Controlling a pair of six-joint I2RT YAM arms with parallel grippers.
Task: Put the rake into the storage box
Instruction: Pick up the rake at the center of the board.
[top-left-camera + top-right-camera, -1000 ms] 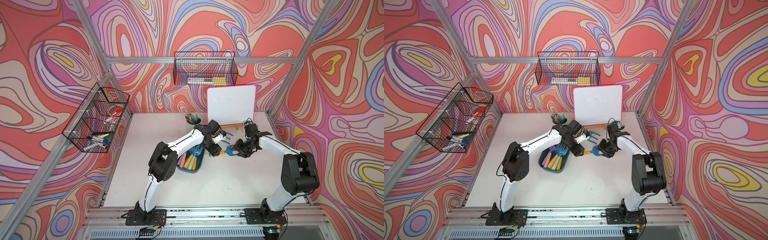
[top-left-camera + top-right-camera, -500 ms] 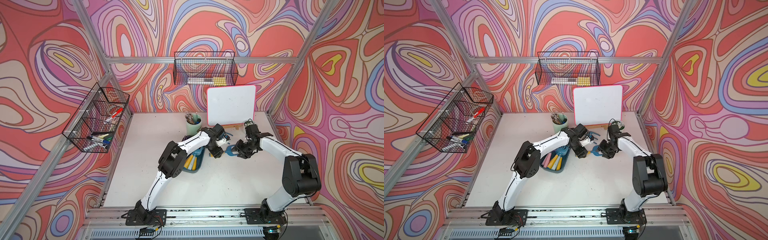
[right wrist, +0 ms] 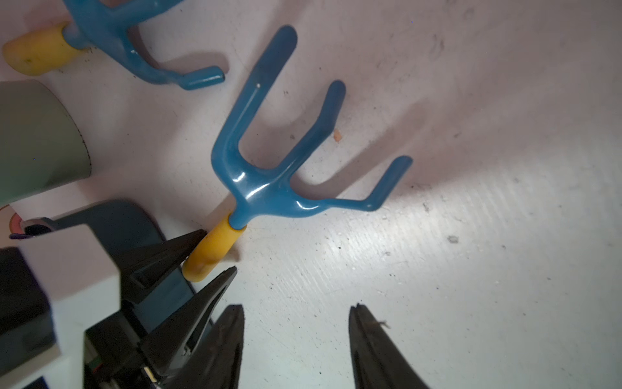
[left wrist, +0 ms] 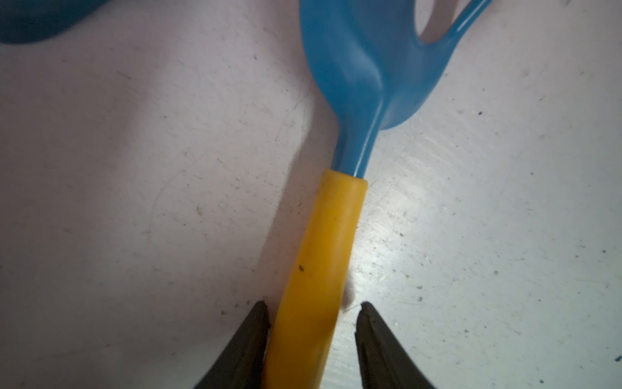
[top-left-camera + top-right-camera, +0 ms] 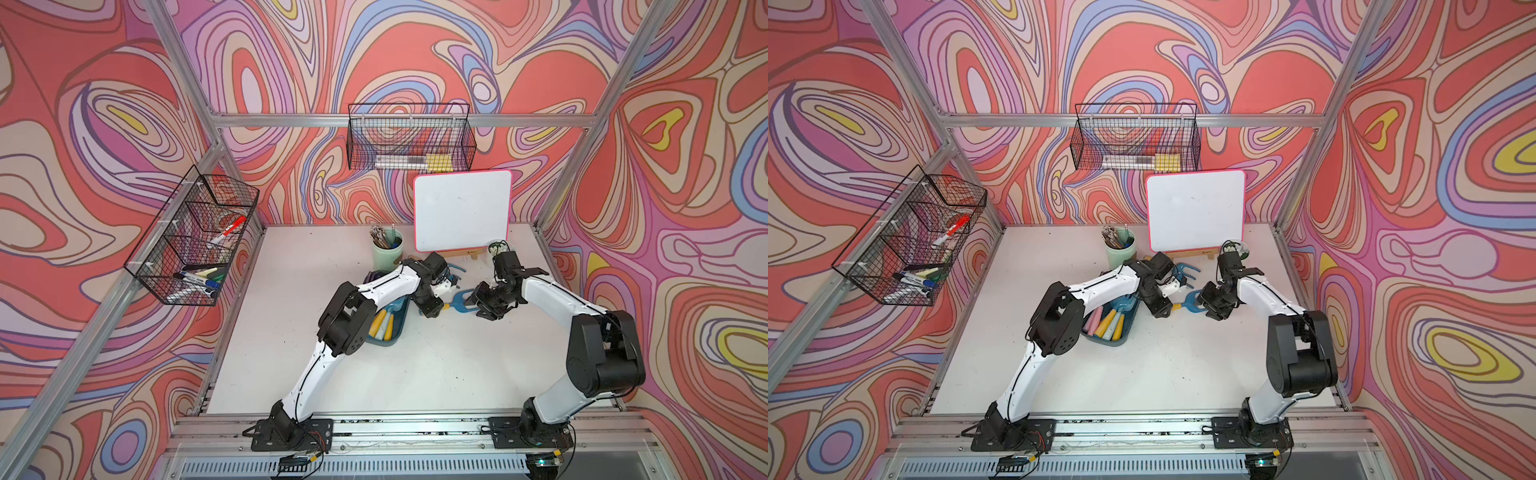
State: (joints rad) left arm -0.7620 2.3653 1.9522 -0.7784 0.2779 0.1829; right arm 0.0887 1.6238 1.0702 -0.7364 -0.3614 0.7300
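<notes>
The rake point(image 3: 269, 188), a blue three-pronged head on a yellow handle, lies flat on the white table, right of the storage box point(image 5: 1104, 341); its head point(image 5: 459, 300) shows in both top views. My left gripper point(image 4: 311, 304) is low over the handle's end and open. One finger point(image 4: 255, 333) touches the yellow handle point(image 4: 319, 256); the other stands a small gap off it. My right gripper point(image 3: 298, 306) is open and empty, hovering just over the table beside the rake's head point(image 5: 1192, 301). The dark teal storage box point(image 5: 384, 341) holds several toy tools.
A second blue rake point(image 5: 455, 270) lies behind, near the whiteboard point(image 5: 462, 210). A pale green cup point(image 5: 387, 253) of pens stands at the back, a small pot point(image 5: 498, 247) to the right. Wire baskets point(image 5: 195, 237) hang on the walls.
My left arm has come down to the rake's handle, and its jaws have narrowed around it. The right arm has hardly moved.
</notes>
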